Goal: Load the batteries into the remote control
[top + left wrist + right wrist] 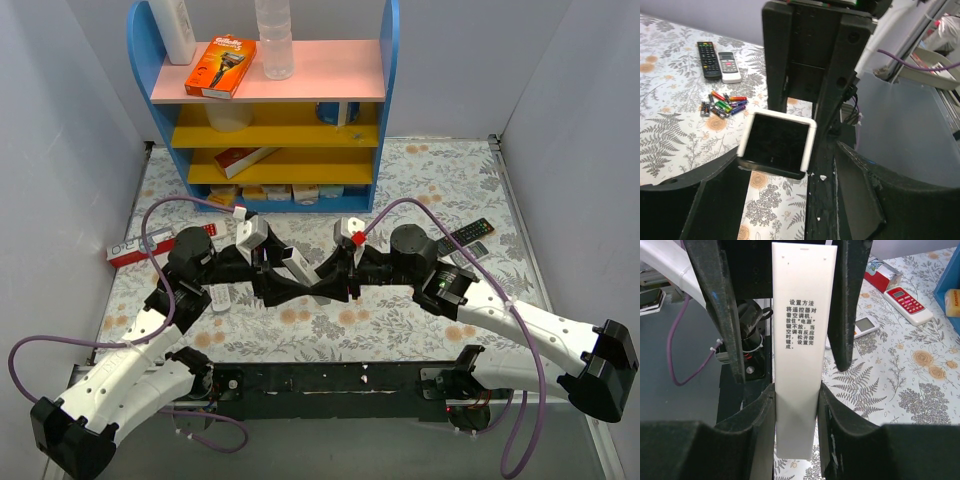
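Note:
The slim white remote control (pixel 802 340) stands between both grippers, its plain back with printed text facing the right wrist camera. My right gripper (pixel 796 392) is shut on its near end. In the left wrist view the remote's other end (pixel 777 142) shows a dark patch in a white rim and sits between the spread fingers of my left gripper (pixel 787 152), which is open around it. The two grippers meet at the table's middle in the top view, left (pixel 268 262) and right (pixel 335 272). The batteries (pixel 722 104), a small mixed-colour heap, lie on the cloth apart from both grippers.
A black remote (pixel 707 60) and a shorter white remote (pixel 730 66) lie beyond the batteries. A red-and-white remote (pixel 907 302) and a red box (pixel 880 277) lie on the left side. A blue shelf unit (pixel 265 110) stands at the back.

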Robot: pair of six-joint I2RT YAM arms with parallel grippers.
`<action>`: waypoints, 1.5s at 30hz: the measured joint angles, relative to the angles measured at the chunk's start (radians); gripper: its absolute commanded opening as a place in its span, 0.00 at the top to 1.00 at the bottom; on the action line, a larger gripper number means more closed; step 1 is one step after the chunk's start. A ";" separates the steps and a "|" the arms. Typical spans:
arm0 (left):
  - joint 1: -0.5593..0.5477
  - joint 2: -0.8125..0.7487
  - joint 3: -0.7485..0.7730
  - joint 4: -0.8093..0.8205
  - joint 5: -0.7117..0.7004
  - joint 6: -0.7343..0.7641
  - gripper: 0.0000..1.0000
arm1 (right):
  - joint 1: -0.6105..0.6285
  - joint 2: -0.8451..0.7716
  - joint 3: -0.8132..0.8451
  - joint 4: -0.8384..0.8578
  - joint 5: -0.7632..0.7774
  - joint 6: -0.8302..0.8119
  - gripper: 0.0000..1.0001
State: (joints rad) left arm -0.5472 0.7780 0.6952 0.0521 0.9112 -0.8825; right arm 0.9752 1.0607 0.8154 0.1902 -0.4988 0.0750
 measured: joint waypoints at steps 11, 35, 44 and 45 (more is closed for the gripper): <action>0.000 0.000 0.001 -0.079 0.085 0.072 0.52 | -0.006 0.000 -0.008 -0.001 -0.030 -0.007 0.99; 0.002 -0.008 -0.002 -0.097 0.026 0.082 1.00 | -0.011 0.022 -0.008 0.006 -0.080 -0.053 0.51; 0.003 -0.016 -0.004 -0.105 0.013 0.092 1.00 | -0.014 0.030 -0.007 -0.009 -0.080 -0.057 0.51; 0.003 -0.016 -0.006 -0.105 0.014 0.093 1.00 | -0.014 0.030 -0.007 -0.009 -0.080 -0.057 0.51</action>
State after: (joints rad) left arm -0.5442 0.7620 0.6891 -0.0528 0.9249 -0.7891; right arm 0.9611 1.0904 0.8085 0.1814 -0.5789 0.0181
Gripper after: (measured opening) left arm 0.316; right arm 0.490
